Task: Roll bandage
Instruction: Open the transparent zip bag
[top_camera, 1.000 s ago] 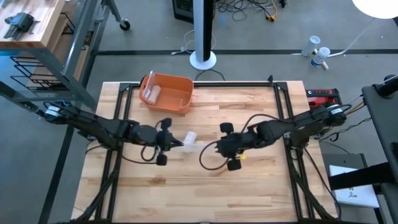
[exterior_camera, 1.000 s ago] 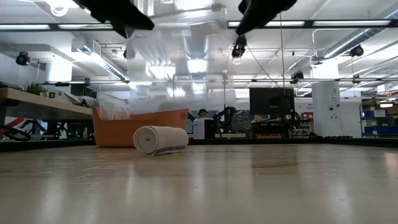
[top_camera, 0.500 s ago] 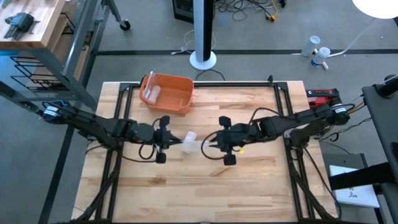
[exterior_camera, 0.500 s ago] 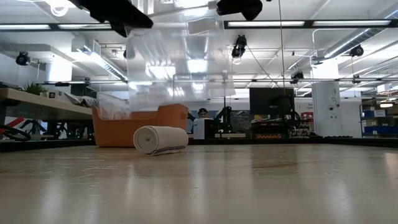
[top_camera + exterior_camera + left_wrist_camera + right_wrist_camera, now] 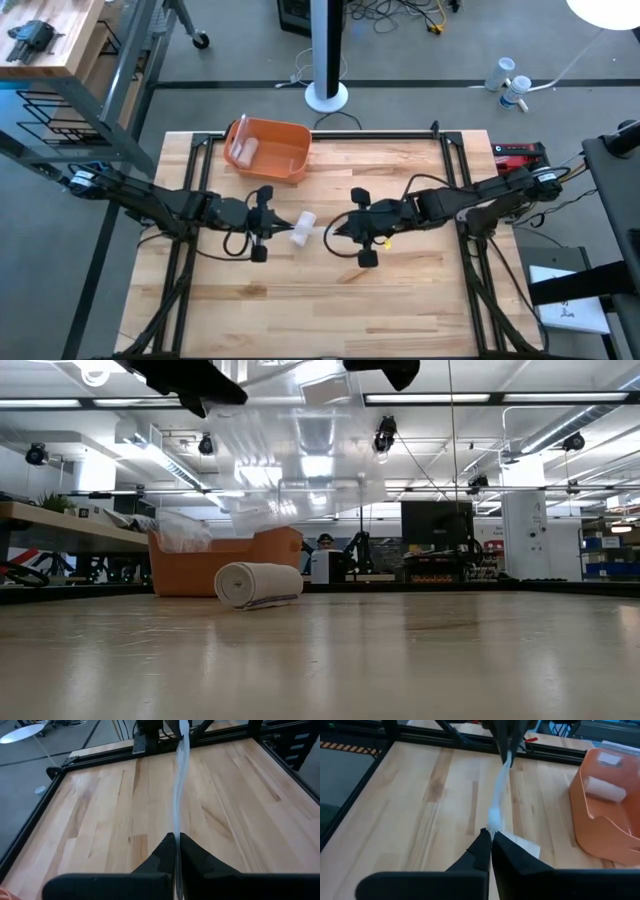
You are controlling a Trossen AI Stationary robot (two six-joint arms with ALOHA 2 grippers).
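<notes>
Spanning the middle of the wooden table (image 5: 400,300), a clear plastic bag (image 5: 300,450) hangs taut in the air between both arms. Left gripper (image 5: 272,228) pinches its 9 o'clock edge; right gripper (image 5: 333,231) clamps the 3 o'clock edge. Beneath lies the rolled bandage (image 5: 303,226), with the orange bin (image 5: 268,150) at 11 o'clock. Uneven pulling could tear the film or slip it free.

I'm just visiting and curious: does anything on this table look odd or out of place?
Only that both hands, left hand and right hand, hold a clear plastic bag stretched in the air between them, while the rolled bandage lies on the table beside the orange bin.
</notes>
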